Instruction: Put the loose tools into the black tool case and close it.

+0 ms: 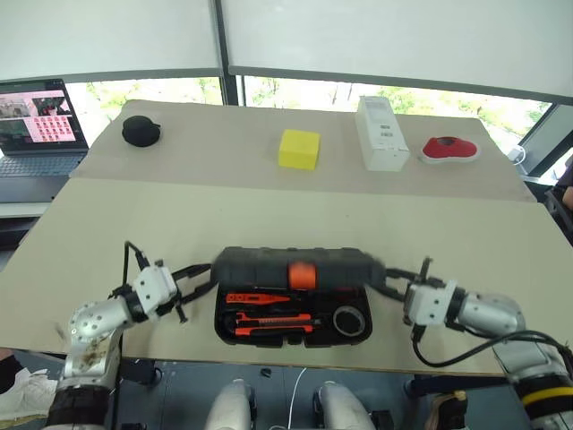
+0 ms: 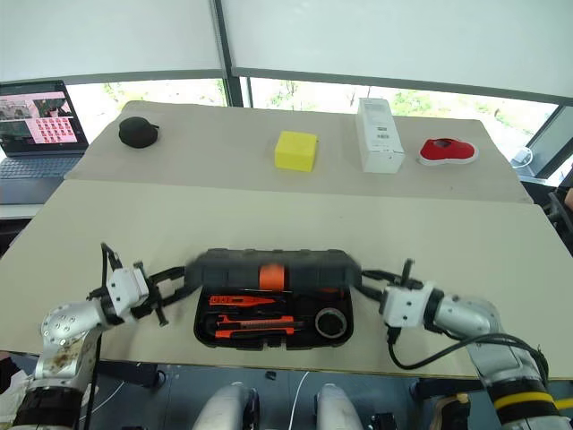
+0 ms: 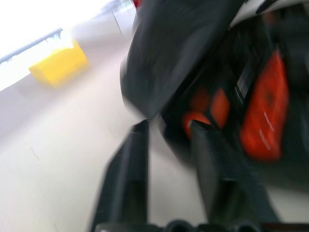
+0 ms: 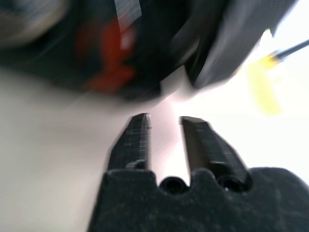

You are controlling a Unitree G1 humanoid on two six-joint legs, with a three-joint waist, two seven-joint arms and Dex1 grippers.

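Observation:
The black tool case [image 1: 255,266] lies at the table's front edge, its lid blurred and hanging partway over the base, with the orange latch [image 1: 302,274] facing me. Under the lid show orange-and-black tools [image 1: 269,322] lying in the base's recesses and a dark tape roll [image 1: 348,321] at the right. My left gripper [image 1: 199,276] is at the lid's left end and my right gripper [image 1: 391,278] at its right end. In both wrist views the fingers [image 3: 137,145] [image 4: 137,133] stand apart with nothing between them. Whether they touch the lid I cannot tell.
At the far side of the table stand a round black pouch [image 1: 141,131], a yellow block [image 1: 299,150], a white box [image 1: 381,133] and a red object on a white base [image 1: 450,149]. A laptop [image 1: 40,125] sits off the table's left corner.

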